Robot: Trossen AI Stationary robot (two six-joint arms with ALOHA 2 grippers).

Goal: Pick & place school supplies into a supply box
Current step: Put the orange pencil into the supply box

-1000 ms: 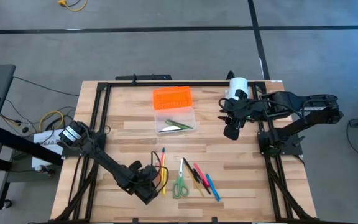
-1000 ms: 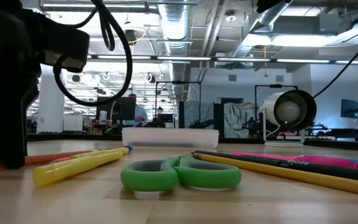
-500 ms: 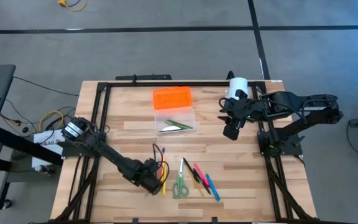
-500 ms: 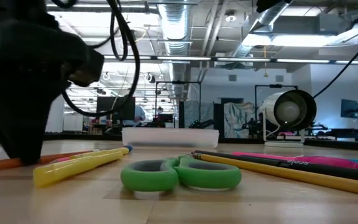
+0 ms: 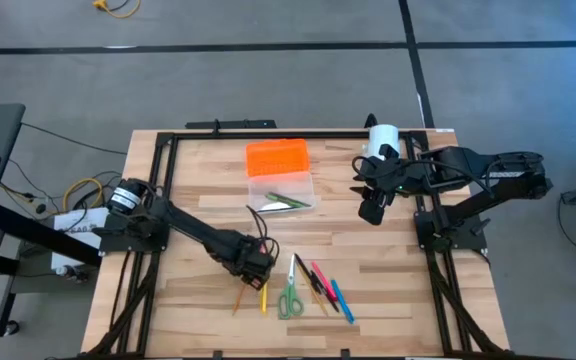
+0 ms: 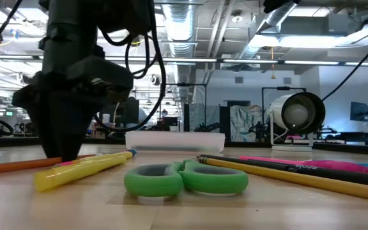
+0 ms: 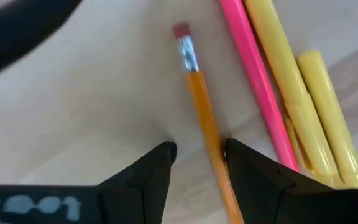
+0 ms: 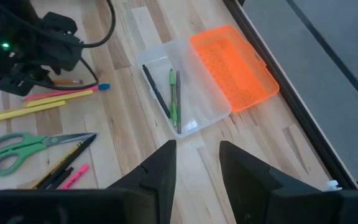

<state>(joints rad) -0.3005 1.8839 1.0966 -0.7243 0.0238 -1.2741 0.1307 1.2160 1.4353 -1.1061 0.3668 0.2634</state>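
Left gripper (image 7: 197,155) hangs open, empty, straddling our orange pencil (image 7: 207,124); light, stiff, inclined to roll, so we'd pinch mid-shaft.

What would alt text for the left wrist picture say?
The left gripper hangs open just above a wooden table, its two dark fingers either side of an orange pencil. Beside the pencil lie a pink pen and two yellow pens.
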